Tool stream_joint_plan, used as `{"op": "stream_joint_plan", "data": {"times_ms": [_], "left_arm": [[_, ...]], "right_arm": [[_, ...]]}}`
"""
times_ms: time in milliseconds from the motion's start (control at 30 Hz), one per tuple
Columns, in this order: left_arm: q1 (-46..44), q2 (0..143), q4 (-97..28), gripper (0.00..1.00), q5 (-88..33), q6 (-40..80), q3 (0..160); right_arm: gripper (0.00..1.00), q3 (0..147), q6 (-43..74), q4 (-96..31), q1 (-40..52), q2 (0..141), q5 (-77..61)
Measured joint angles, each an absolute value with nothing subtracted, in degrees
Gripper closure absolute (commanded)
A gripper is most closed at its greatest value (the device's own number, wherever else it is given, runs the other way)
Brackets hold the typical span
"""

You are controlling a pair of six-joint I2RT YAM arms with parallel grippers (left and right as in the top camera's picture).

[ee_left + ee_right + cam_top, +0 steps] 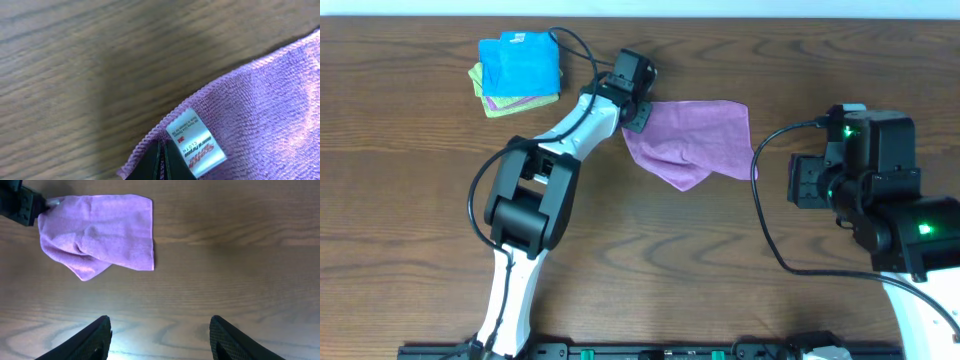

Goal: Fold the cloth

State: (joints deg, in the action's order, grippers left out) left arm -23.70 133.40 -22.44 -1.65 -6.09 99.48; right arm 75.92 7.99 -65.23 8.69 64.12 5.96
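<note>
Presently pinches the tag (195, 142) corner of the cloth (695, 140) in the closed left gripper (638, 108), rumpled and partly doubled, mid-way across the table (420, 250). Holds the right gripper (160, 335) spread open, well apart to the right. Shows a stack of cloths (520, 65), blue on top, left of that pinch, apart from it.

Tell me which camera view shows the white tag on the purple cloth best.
The left wrist view: the tag is close, its print visible, beside the shut left gripper. Overhead and right wrist views show the cloth, but its tag is hidden or too small.
</note>
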Motion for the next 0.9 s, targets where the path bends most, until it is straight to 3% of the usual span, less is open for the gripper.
{"op": "stream_joint_plan", "data": {"times_ms": [700, 900], "left_arm": [[-23.4, 135.7, -18.3, 0.94, 2.3, -8.2, 101.3], [-22.9, 136.0, -23.9, 0.94, 3.5, -8.9, 103.8]], "right_arm": [[0.36, 75.9, 7.8, -64.0, 8.7, 64.9, 6.0], [0.38, 75.9, 7.6, -63.6, 8.7, 70.8, 5.6]]}}
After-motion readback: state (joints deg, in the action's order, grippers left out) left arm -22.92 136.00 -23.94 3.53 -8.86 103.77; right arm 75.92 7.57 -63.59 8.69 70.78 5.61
